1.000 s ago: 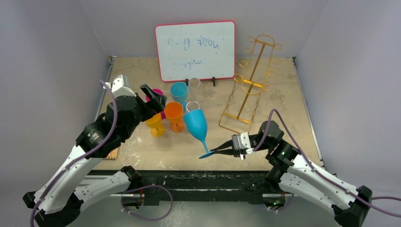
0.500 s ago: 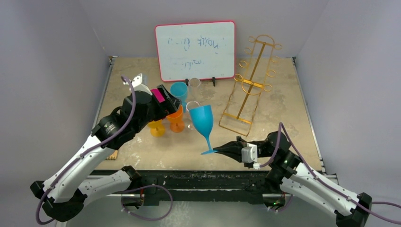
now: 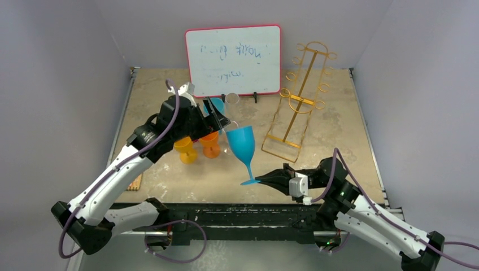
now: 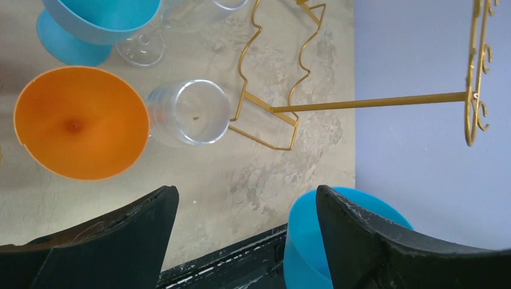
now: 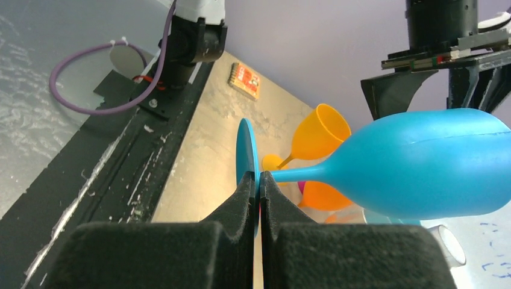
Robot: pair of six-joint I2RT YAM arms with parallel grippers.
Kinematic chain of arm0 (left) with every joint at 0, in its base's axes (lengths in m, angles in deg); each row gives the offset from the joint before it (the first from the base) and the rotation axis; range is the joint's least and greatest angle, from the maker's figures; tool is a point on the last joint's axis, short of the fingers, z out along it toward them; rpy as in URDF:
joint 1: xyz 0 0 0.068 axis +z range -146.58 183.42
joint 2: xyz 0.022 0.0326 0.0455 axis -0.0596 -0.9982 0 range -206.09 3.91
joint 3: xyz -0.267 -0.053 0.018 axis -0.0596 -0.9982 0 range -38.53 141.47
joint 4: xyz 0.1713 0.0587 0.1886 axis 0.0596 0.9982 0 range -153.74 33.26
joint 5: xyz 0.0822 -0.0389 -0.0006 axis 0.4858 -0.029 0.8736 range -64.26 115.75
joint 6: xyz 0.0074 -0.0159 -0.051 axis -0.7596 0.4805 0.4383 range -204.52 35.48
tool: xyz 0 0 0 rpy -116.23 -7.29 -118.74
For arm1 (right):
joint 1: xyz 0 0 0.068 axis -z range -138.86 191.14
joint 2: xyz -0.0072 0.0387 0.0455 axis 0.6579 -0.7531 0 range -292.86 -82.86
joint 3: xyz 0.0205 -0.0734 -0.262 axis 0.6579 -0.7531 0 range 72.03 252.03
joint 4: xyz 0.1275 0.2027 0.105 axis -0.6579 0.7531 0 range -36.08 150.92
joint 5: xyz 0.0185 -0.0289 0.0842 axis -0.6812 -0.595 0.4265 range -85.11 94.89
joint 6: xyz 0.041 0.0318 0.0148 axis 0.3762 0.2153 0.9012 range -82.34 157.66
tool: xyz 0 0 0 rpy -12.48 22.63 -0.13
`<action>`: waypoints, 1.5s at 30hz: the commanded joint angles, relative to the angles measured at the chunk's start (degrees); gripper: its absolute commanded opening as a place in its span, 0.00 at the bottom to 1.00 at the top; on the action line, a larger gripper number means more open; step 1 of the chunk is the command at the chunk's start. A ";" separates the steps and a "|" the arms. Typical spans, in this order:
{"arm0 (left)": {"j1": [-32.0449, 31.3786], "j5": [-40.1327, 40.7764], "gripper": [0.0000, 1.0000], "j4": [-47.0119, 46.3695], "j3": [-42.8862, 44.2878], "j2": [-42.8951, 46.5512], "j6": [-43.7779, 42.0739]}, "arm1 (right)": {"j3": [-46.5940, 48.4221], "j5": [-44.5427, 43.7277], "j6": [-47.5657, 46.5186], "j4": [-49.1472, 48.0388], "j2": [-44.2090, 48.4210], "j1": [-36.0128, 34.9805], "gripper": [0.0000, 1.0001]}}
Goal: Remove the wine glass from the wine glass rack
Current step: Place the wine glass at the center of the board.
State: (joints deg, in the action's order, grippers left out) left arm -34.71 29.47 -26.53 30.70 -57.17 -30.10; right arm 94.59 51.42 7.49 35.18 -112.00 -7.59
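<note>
While the right gripper is pinched tight on the foot disc of the blue wine glass, the glass is off the wine glass rack and apart from it. It is held tipped well over, over the front-centre of the table. The foot is well clear of the tabletop.

Right wrist view: black foam-textured fingers clamp the thin disc edge-on. The glass is matte opaque plastic with a tulip bowl, a slim stem and a faint seam line along the bowl.

Left gripper is spread wide with nothing in it, just above and behind the blue bowl's rim. Left wrist view: one scuffed black finger overlaps that rim.

Rack: thin gold wire, tall, leaning, with a rectangular wire base and curled loop hooks down both sides.

Also on the table:
- orange goblet and yellow-orange goblet, both glossy plastic
- light-blue cup
- clear glass, seen mouth-up

Tabletop is beige, mottled and worn.

Writing: whiteboard has a red frame and faint smeared blue marker, illegible. Small flat orange pack sits at the left table edge, print too small to read.
</note>
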 commanded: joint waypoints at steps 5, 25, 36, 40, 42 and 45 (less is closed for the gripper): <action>9.39 -27.94 0.78 -13.08 -3.09 -1.28 -0.72 | 3.28 -1.52 -8.71 7.95 -0.79 -0.23 0.00; 14.66 -42.56 0.77 -4.78 5.39 -8.28 -12.04 | 8.03 -1.89 -16.23 12.69 -4.26 -0.23 0.00; 14.27 -48.38 0.64 -3.54 2.92 -7.11 -16.20 | 10.70 0.95 -16.67 7.29 -6.27 -0.23 0.00; 14.05 -51.87 0.53 -5.35 2.64 -6.41 -15.84 | 12.34 -2.72 -20.46 10.60 -8.09 -0.22 0.00; 14.04 -52.36 0.43 -5.73 2.37 -5.72 -15.67 | 12.48 -4.14 -21.21 10.99 -8.51 -0.22 0.00; 14.05 -52.29 0.26 -5.33 2.08 -5.37 -15.90 | 12.92 -5.07 -22.17 12.30 -9.64 -0.23 0.00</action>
State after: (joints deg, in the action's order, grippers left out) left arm -20.29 -19.01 -30.20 33.22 -64.87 -44.88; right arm 104.17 50.43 -11.57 48.29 -120.79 -7.99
